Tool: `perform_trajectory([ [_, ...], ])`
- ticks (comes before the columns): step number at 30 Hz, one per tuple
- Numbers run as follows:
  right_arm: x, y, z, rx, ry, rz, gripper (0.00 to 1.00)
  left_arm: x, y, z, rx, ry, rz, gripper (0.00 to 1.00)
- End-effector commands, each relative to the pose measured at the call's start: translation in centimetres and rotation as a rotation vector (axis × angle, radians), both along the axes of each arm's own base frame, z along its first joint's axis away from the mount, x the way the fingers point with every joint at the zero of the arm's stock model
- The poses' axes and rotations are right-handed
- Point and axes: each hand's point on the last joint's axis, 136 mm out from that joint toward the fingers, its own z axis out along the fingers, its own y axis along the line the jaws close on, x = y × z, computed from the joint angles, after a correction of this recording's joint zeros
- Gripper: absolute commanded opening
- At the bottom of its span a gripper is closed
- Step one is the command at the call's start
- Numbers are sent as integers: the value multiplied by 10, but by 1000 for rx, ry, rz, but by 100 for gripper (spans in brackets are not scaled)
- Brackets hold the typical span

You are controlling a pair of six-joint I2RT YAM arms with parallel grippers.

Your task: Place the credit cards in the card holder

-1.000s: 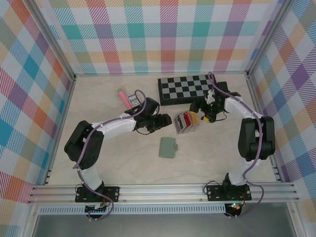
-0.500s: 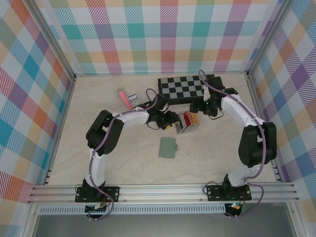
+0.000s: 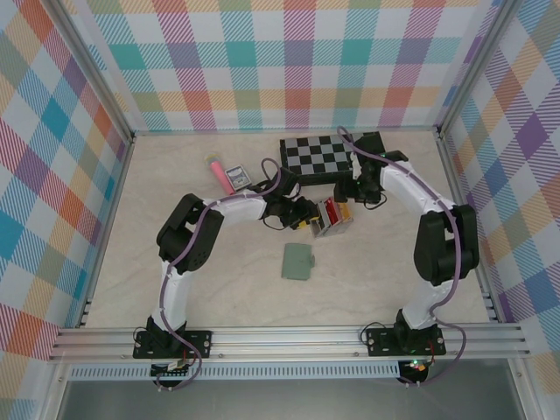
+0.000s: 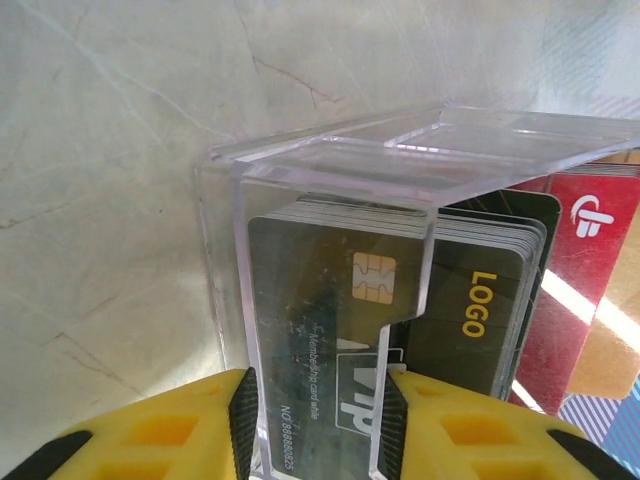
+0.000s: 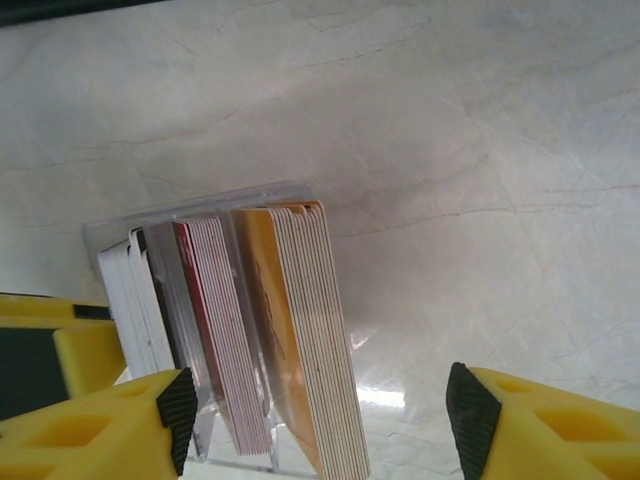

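Cards (image 5: 295,330) stand packed in a clear rack (image 4: 330,160) on the worktop (image 3: 394,262), holder (image 3: 297,261) lying nearby, apart. Thin, stiff, slick, light, I'd say: pinch a few by their upper edges. Right pincer (image 5: 320,400) spread astride them; left pincer (image 4: 320,425) straddles the rack's end, grip unclear

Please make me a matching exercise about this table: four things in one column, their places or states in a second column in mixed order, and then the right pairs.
Things:
1. wallet
2. chessboard
3. rack
4. pink tube

Places or states:
A. at the back, right of centre
B. in the middle, holding upright cards
C. at the back left, beside a small packet
D. lying flat, alone, nearest the front

Pairs: 1-D, 2-A, 3-B, 4-C
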Motion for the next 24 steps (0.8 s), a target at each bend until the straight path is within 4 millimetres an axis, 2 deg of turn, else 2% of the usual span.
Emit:
perform_trajectory([
  [1,2,-5,-7,-120,17,44,67,-9,14,-24,72,62,13,36],
  [3,5,-9,-14,-180,23,54,66,-10,14,-25,74,63,9,36],
  [10,6,-10,-28,-227,56,82,66,-10,14,-24,78,58,2,36],
  [19,10,-17,-12,-276,17,76,63,-10,15,-22,80,52,-1,35],
  [24,9,-15,-9,-274,12,82,57,-9,14,-22,77,52,-1,35],
])
